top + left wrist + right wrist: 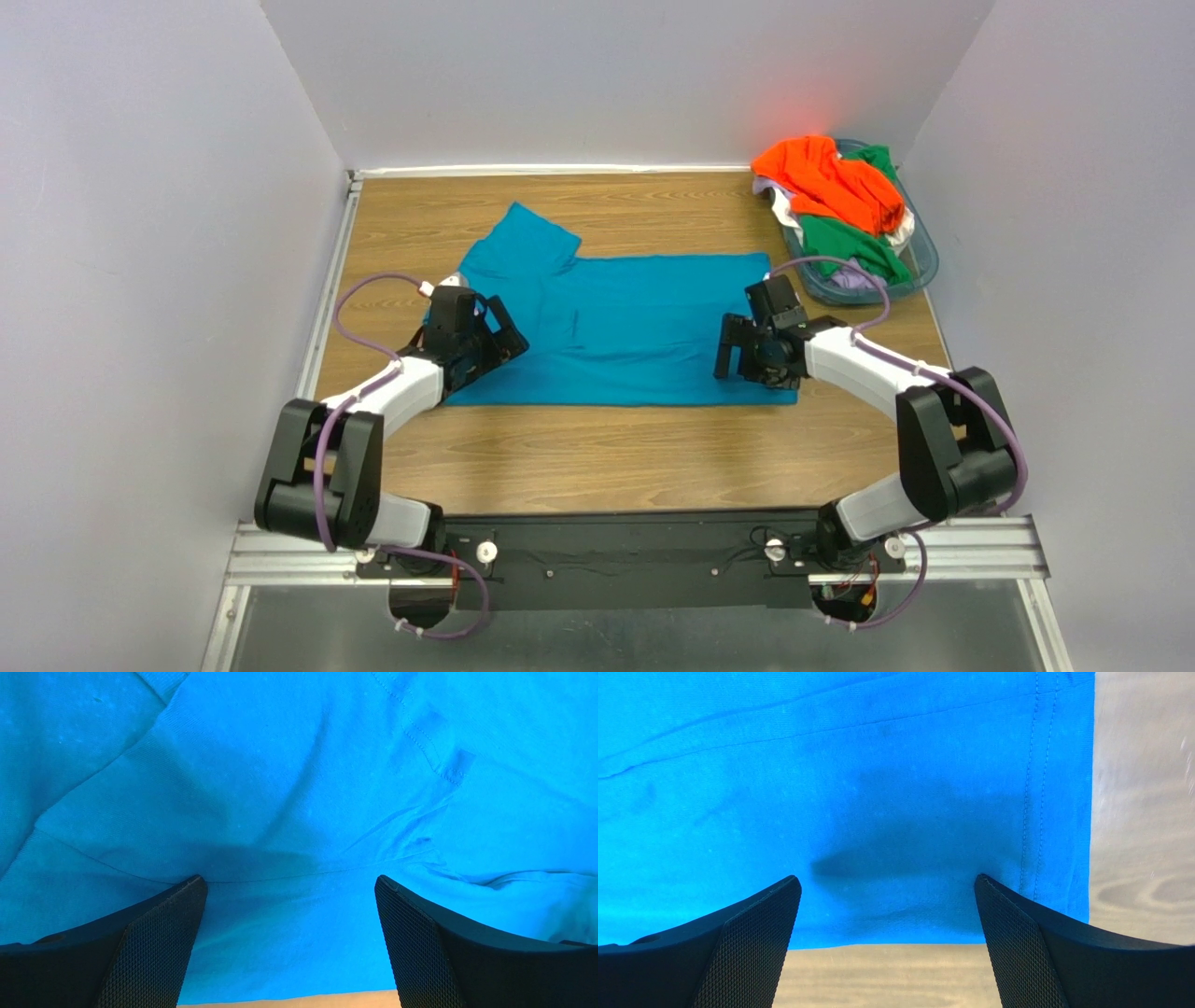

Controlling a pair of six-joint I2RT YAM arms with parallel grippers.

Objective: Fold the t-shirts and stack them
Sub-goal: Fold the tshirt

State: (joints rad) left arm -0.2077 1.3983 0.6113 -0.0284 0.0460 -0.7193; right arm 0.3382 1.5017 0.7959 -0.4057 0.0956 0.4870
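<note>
A teal-blue t-shirt (631, 329) lies spread flat on the wooden table, one sleeve pointing to the far left. My left gripper (491, 346) is open over the shirt's near left edge; in the left wrist view (288, 889) its fingers straddle blue cloth (281, 798) close above it. My right gripper (744, 357) is open over the shirt's near right corner; in the right wrist view (887, 885) the near edge of the shirt lies between the fingers. Orange (828, 182), green (859, 249) and pale shirts are heaped in the basket.
A clear bluish plastic basket (915, 266) stands at the far right corner of the table. Grey walls enclose the table on three sides. Bare wood (617, 455) lies between the shirt and the arm bases.
</note>
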